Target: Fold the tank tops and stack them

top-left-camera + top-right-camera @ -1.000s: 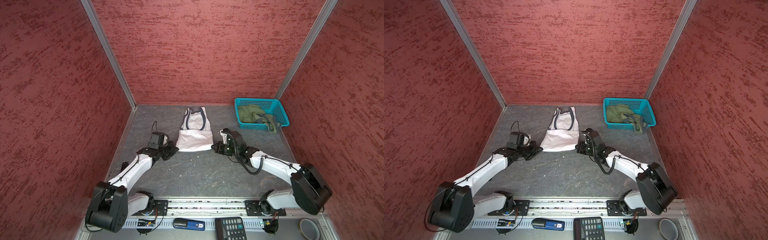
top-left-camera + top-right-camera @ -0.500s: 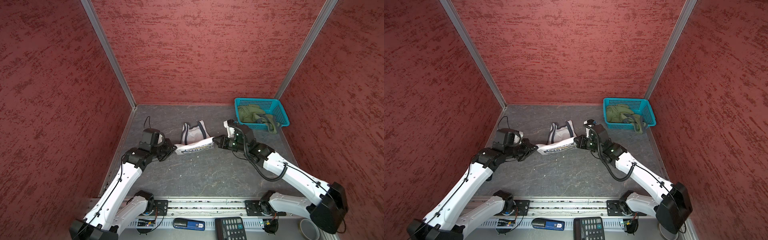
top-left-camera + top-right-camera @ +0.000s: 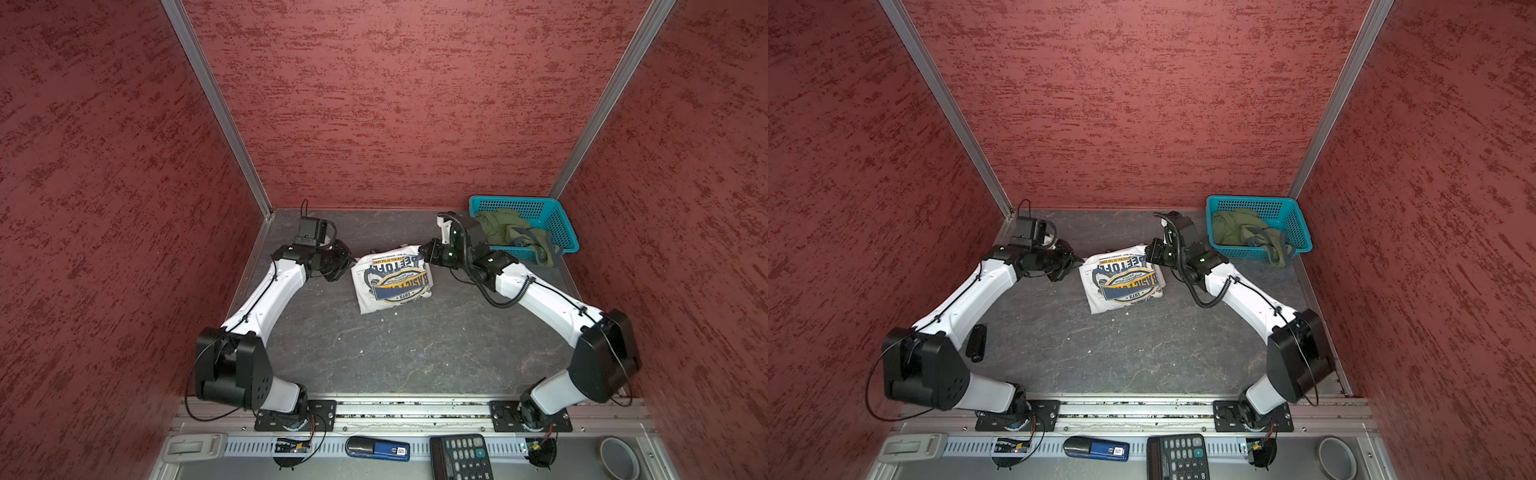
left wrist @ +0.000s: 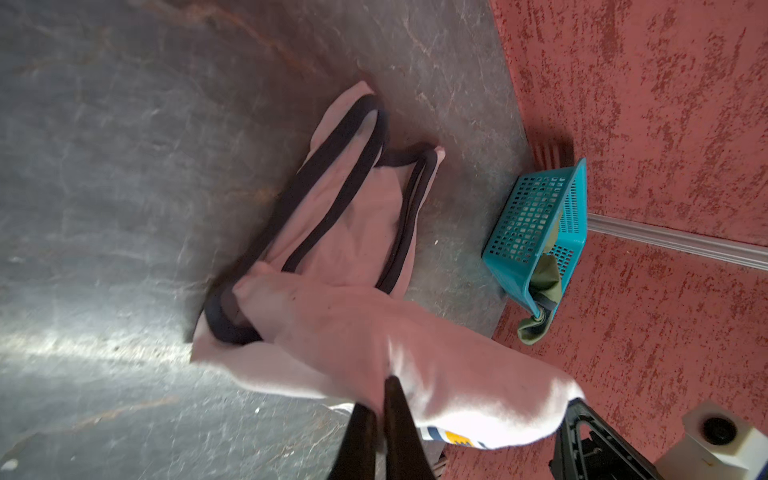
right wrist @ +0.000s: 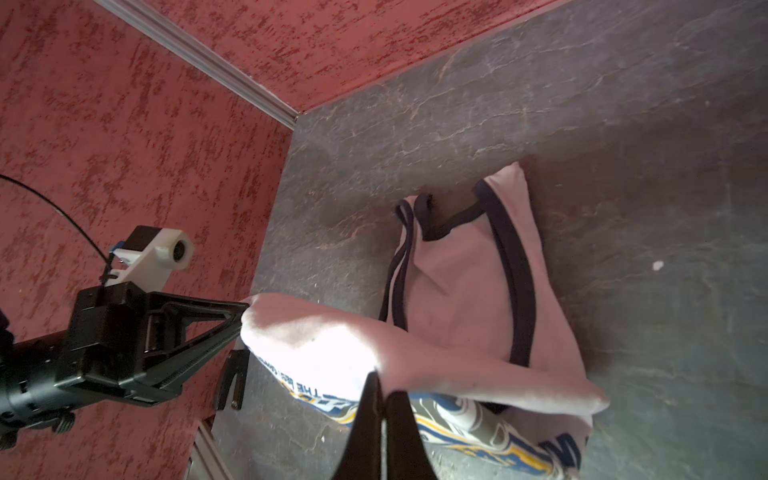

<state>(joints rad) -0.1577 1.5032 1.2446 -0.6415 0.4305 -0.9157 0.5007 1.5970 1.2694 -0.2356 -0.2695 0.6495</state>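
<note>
Since the earlier frame, both arms have carried the hem of the white tank top (image 3: 392, 278) toward the far edge of the table (image 3: 395, 353). The cloth is now held up by its hem, print upward, midway between the side edges and nearer the far edge. Its navy-trimmed straps (image 4: 353, 166) lie flat beneath the raised hem.

The teal basket (image 3: 559, 226) stands in the far right corner, just beside the right wrist. It holds the olive green tank top (image 3: 498, 222), part of which hangs over the near rim. A calculator (image 3: 461, 457) and a tape roll (image 3: 619, 457) lie in the tray below the near edge.

The print is a blue-and-yellow badge, upside down in both top views. "BASIC" and "1973" can be read there, and "THE BE" in the right wrist view.

The left gripper (image 3: 354, 262) is at the hem's far left corner and the right gripper (image 3: 423, 252) at its far right corner. Each is pressed together on a pinch of the cloth. Both arms are bent at the elbow, with forearms low and angled inward.
</note>
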